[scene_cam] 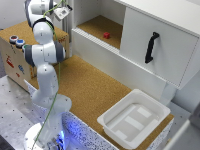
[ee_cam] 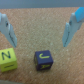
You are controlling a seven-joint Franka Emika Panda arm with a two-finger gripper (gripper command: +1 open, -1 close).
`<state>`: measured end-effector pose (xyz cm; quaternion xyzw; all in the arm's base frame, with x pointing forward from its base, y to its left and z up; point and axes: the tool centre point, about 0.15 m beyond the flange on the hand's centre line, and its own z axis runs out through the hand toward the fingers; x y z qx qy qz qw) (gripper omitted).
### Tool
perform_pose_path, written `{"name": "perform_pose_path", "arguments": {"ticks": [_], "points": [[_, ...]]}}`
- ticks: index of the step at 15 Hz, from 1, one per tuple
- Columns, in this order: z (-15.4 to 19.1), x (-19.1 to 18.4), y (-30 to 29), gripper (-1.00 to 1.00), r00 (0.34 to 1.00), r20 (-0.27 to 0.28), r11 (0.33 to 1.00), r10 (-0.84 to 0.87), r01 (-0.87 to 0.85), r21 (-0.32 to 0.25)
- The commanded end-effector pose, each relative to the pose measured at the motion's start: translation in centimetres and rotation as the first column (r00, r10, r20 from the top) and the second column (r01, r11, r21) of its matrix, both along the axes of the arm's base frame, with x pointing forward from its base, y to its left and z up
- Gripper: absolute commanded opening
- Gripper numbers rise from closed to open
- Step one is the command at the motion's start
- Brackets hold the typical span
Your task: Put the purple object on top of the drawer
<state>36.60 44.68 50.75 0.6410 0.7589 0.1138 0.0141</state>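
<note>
Cork desk [ee_cam: 45, 25] fills the wrist view, and on it sits the purple object [ee_cam: 43, 59] — a small cube with a yellow letter on its upper face — just beside a yellow-green cube [ee_cam: 7, 58], apart from it. The end effector [ee_cam: 42, 31] hangs above them released, its two pale fingers [ee_cam: 8, 29] spread wide and touching neither cube. In the exterior view the sliding door [scene_cam: 159, 45], white with a black vertical handle [scene_cam: 151, 47], stands at the exterior view's right — a white tub [scene_cam: 134, 119] lies near it.
</note>
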Motion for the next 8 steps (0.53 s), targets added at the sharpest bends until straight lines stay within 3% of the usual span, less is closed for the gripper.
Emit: {"name": "perform_pose_path", "arguments": {"ticks": [1,4,8], "points": [[0.6,-3.4,-3.8,1.00,0.996,-0.085,0.997,0.023,-0.029,-0.073],[2.9,-6.5,-5.2,1.00,0.996,-0.089,0.989,-0.008,-0.005,-0.151],[3.3,-10.7,-4.6,1.00,0.988,-0.099,0.988,-0.119,0.108,-0.112]]}}
